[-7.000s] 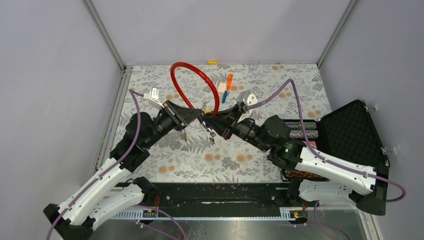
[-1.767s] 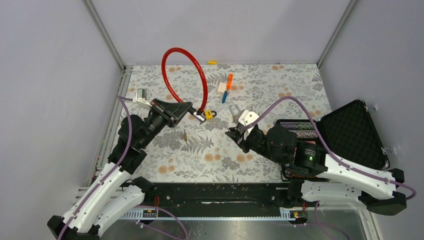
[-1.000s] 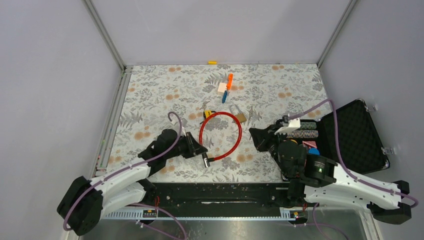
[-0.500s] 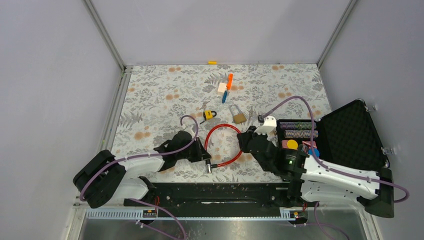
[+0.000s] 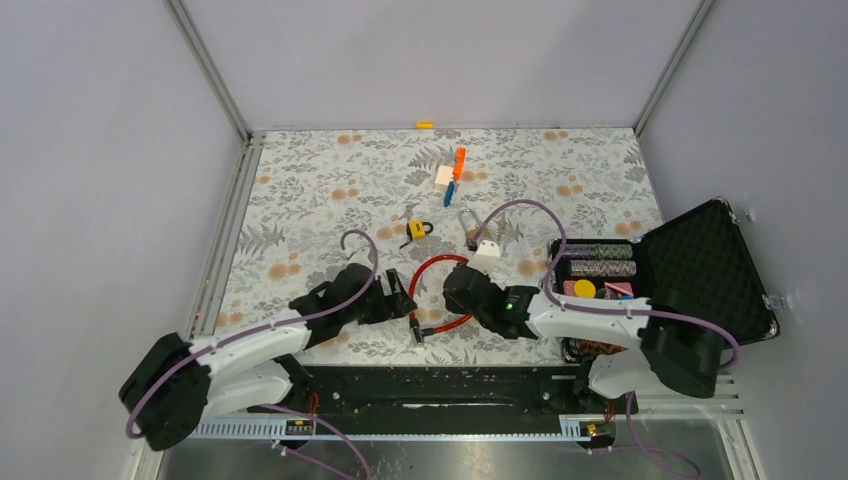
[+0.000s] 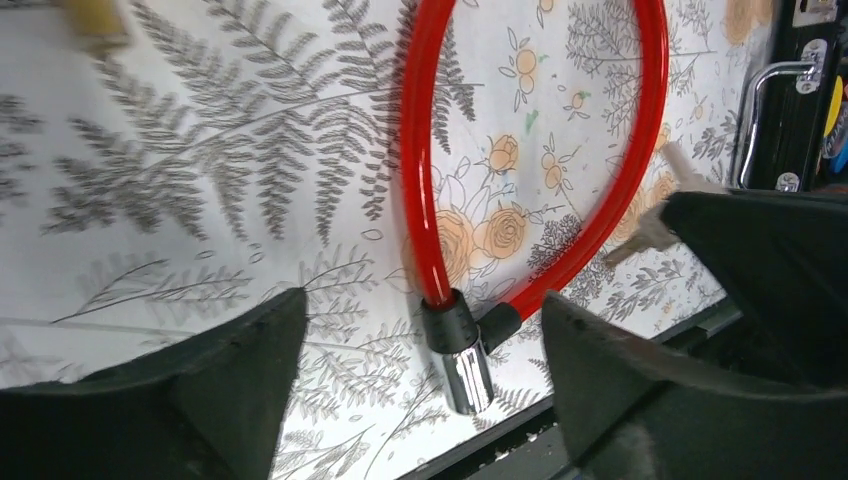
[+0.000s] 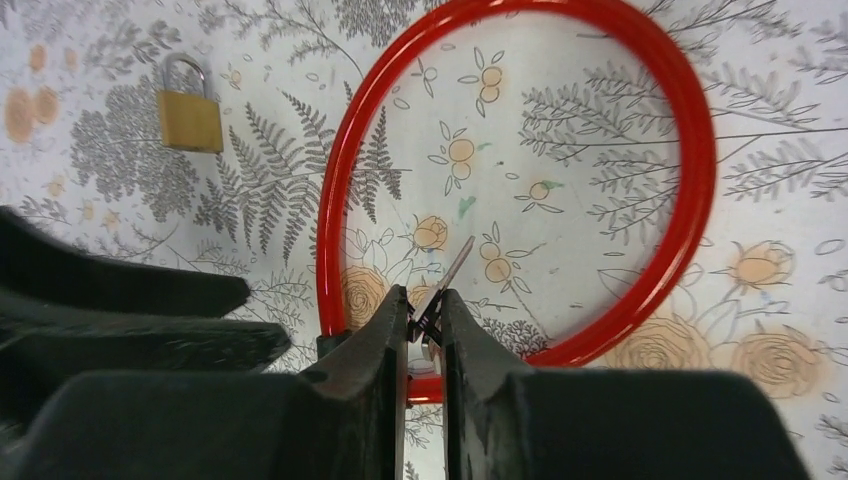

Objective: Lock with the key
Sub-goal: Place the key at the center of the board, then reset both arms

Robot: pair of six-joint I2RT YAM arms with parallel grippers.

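Here, in the lower centre-left of the top view, the left gripper (image 6: 425, 335) stands wide open astride the steel barrel (image 6: 468, 372) of the red looped cable lock (image 5: 440, 262), which lies flat on the floral-patterned table (image 5: 330, 190). The cable looks light and springy and likely to skate, so its rigid barrel end seems the place to clamp. Just right of it, the right gripper (image 7: 427, 335) pinches a small thin metal key (image 7: 455, 262). At far right, an open black foam-lined case (image 5: 700, 270) holds rows of poker chips (image 5: 595, 252).

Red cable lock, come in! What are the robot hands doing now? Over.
Right gripper shut on key. Left gripper open, straddling red cable lock, not touching. Lock flat on table, key not in. Brass padlock lies apart.
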